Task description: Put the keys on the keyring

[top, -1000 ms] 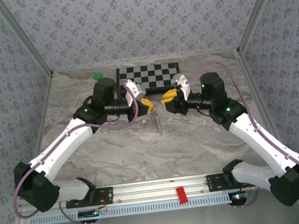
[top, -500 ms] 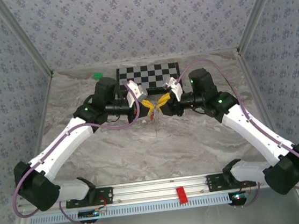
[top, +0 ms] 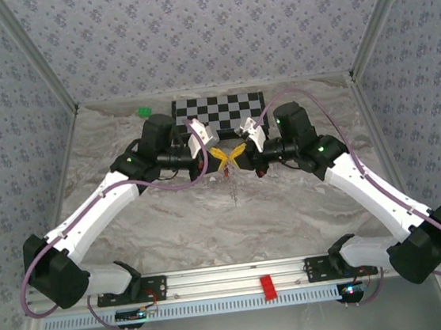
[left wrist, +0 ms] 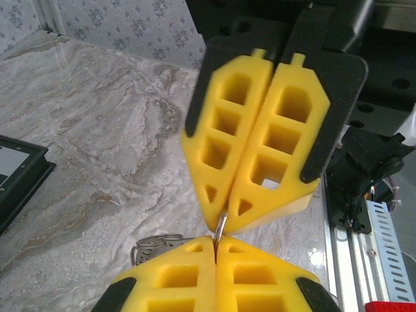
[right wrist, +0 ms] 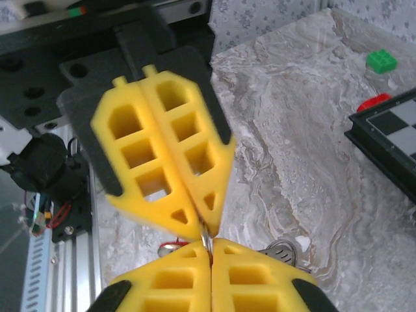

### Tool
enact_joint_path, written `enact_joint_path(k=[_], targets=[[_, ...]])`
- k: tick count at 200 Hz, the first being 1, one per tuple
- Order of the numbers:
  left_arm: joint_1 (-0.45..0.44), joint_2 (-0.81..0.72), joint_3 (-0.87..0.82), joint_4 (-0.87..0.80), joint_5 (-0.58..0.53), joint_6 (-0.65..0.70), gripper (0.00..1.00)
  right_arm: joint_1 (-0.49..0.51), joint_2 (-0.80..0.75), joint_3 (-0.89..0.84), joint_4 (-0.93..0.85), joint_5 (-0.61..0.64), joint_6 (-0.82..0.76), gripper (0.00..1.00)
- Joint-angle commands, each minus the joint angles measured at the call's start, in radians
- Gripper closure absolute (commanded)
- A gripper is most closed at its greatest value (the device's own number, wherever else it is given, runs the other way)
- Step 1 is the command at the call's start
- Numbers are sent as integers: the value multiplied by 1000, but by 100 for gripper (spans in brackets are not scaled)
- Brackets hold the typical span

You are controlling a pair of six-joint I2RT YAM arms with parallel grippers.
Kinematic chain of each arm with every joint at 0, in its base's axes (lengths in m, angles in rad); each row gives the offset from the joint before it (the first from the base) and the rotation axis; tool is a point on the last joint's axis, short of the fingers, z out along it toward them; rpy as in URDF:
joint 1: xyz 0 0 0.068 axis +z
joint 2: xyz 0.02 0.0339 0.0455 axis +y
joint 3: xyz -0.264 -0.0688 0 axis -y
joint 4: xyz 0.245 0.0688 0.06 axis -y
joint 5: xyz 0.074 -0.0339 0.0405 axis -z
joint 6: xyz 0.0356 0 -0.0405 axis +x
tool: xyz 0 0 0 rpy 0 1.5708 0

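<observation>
The keyring (top: 233, 184) is a thin grey loop dangling under the spot where both grippers meet above the table. My left gripper (top: 221, 157) is shut on it, and its wire coils (left wrist: 156, 246) bulge beside my left fingertips (left wrist: 188, 276). My right gripper (top: 238, 154) is shut tip to tip against the left one. A thin metal sliver (right wrist: 205, 242) runs from one pair of jaws into the other. The keys (right wrist: 170, 246), a tiny red tag with a pale centre, hang just beside my right fingertips (right wrist: 244, 273). The same tag shows as a red speck (top: 263, 174).
The chessboard (top: 218, 109) lies at the back, with a green block (top: 144, 110) to its left. A flat red piece (right wrist: 374, 102) rests by the board's corner. A red block (top: 267, 285) sits on the front rail (top: 233, 277). Marble table (top: 235, 219) stretches below the grippers.
My right gripper has swung left and met the left gripper's tips. The left arm has barely moved, and the red tag still shows under the spot where the grippers meet.
</observation>
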Motion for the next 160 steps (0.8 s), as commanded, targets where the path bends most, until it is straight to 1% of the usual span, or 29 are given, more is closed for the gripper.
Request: enact_joint_path(k=[1,38,41,45,50,61,71,91,110,117,160], targets=[[-12,-4,41,7,37,15,100,11,11,31,-4,-11,-11,100],[-12,-13,37,27,29,-2,100,19,0,6,18,-17,-31,100],[-12,-13,36,30,27,-6,98,20,-3,1,25,-13,-29,100],[-12,-16,35,37,24,-11,90,21,-6,-6,39,-7,-23,100],[-12,-20,32,46,23,-20,87,19,-12,-15,54,-5,-15,100],[-9,-30,23,70,23,-38,84,16,-27,-39,104,-4,7,100],[-9,-43,12,96,17,-57,76,15,-46,-65,153,-3,24,100],[1,-81,-34,195,5,-122,75,4,-82,-117,256,2,70,100],[11,-117,-101,331,7,-207,70,-12,-105,-164,372,-8,135,100],[11,-128,-119,362,5,-221,70,-19,-110,-178,415,-19,161,100],[20,-155,-162,410,-13,-253,69,-51,-133,-274,691,-57,309,100]])
